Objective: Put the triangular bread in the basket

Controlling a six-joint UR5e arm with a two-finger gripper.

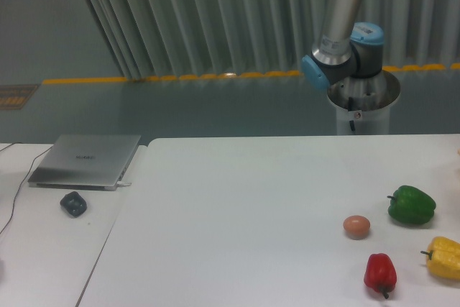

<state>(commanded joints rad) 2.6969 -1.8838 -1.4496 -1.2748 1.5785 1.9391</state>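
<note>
The triangular bread and the basket are both out of view. Only the lower part of the arm (341, 26) shows, rising from its white pedestal (363, 106) behind the table's far edge and leaving the frame at the top. The gripper itself is out of the frame.
On the white table (237, 206), at the right, lie a small brown egg (356, 226), a green pepper (411, 205), a red pepper (379, 273) and a yellow pepper (444, 257). A closed laptop (86, 160) and a dark mouse (73, 203) sit on the side table at left.
</note>
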